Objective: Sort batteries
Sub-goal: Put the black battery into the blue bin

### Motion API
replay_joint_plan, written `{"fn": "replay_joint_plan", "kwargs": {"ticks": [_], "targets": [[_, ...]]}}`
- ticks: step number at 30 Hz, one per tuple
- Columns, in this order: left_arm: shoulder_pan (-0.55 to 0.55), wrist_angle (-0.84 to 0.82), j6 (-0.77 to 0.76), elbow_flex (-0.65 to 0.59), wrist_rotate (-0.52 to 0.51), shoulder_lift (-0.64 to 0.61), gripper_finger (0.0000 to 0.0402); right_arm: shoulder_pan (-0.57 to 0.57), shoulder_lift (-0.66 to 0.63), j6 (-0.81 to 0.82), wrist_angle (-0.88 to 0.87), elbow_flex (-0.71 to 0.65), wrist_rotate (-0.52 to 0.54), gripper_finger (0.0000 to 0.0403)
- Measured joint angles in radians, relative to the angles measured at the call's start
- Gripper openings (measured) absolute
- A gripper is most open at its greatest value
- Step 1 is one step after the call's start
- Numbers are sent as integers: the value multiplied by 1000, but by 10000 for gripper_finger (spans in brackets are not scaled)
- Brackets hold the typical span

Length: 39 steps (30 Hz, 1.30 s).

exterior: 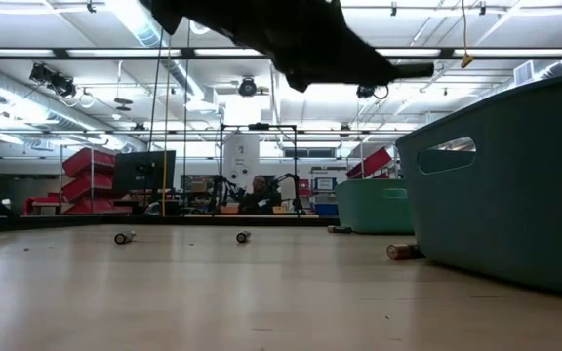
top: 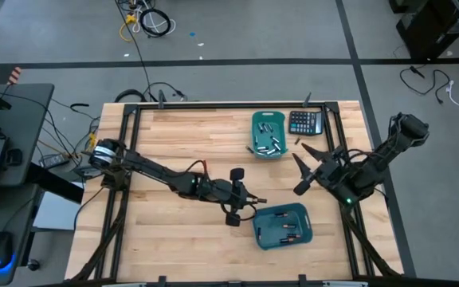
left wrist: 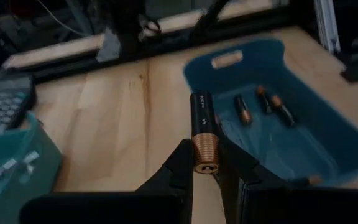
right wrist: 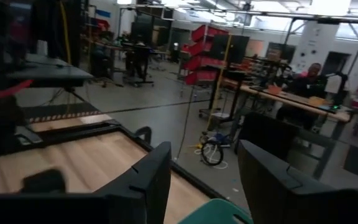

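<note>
My left gripper (left wrist: 205,163) reaches across mid-table, clamped on a black-and-copper battery (left wrist: 202,130) just short of the near teal bin (top: 303,233). My right gripper (top: 304,169) hangs spread beside the calculator (top: 305,122). Overhead, the held cell sticks out from the gripper's tip; the low view alone shows loose batteries (exterior: 124,237) on the wood

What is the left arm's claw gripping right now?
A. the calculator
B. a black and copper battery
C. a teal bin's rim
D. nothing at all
B: in the left wrist view the left claw is shut on a black and copper battery, held just short of the near teal bin.
</note>
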Motion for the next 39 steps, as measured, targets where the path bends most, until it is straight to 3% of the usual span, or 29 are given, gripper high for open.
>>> {"fn": "replay_joint_plan", "kwargs": {"ticks": [8, 19, 32, 39], "targets": [[-32, 97, -16, 3, 20, 63, 39, -51, -87, -7, -61, -2, 0, 167], [-45, 345, -42, 3, 64, 144, 39, -91, -93, -4, -68, -15, 1, 165], [-48, 310, 7, 3, 73, 161, 41, -101, -93, 23, -79, -15, 0, 163], [-46, 305, 13, 3, 88, 161, 85, -101, -93, 23, -79, -15, 1, 161]]}}
